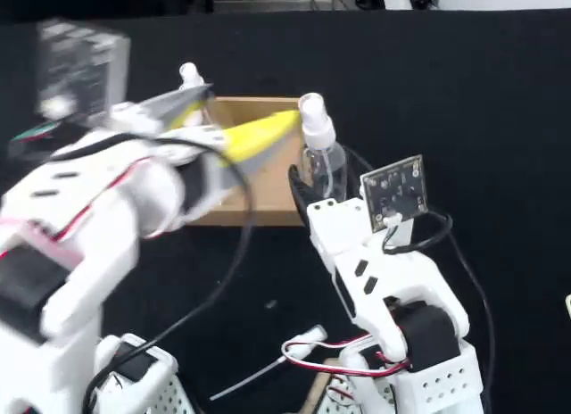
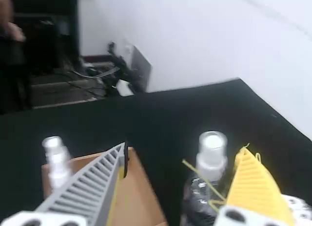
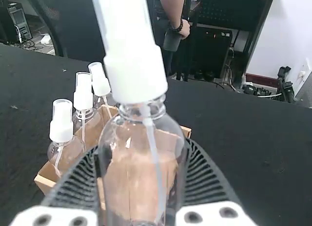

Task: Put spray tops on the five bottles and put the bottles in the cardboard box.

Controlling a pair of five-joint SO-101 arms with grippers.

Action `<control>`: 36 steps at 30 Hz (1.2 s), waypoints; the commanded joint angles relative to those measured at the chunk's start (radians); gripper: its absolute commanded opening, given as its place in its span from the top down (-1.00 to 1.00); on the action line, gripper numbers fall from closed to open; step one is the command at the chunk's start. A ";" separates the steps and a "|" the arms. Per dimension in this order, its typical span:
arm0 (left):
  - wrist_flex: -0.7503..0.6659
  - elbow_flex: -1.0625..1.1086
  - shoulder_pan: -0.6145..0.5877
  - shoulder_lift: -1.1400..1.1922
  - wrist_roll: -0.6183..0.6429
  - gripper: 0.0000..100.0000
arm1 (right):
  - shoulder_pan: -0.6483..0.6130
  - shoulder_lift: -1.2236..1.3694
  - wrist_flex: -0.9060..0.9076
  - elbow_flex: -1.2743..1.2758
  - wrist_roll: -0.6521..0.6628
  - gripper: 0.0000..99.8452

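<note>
1. Just beside the open brown cardboard box (image 1: 268,216), the right gripper (image 3: 144,170) is clamped on the clear round plastic bottle (image 3: 139,158). Its black jaws wrap the lower body and the bottle is upright.
2. The bottle's white spray head (image 2: 212,150) is already fitted.
3. The left gripper (image 2: 183,153) is spread wide and holds nothing. Its grey jaw is over the box and its yellow jaw is beyond the held bottle, with the spray head between them, nearer yellow. Whether yellow touches the bottle, cannot tell.
4. Three capped clear bottles (image 3: 73,123) stand upright in the box, bunched close together.
5. A loose white spray top (image 1: 308,335) with a thin dip tube lies on the black table (image 1: 500,120) near the arm bases, well apart from the box.
6. Handling, as a judgement:
   - The bottle looks empty, so it should be light.
   - The wall is stiff but smooth and round, so it is likely slippery and may twist in the jaws.
   - The tall narrow head makes it tippy when set down.
7. Best hold is on the body, low to mid, as now. Avoid the spray head, which could depress or pop off if only loosely seated.
8. Risk: bumping the neighbouring bottles while lowering it in.
</note>
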 commanded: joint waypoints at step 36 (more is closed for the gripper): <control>-0.881 1.638 -0.722 -0.364 -0.172 0.35 | 0.002 0.693 -0.910 0.071 -0.158 0.98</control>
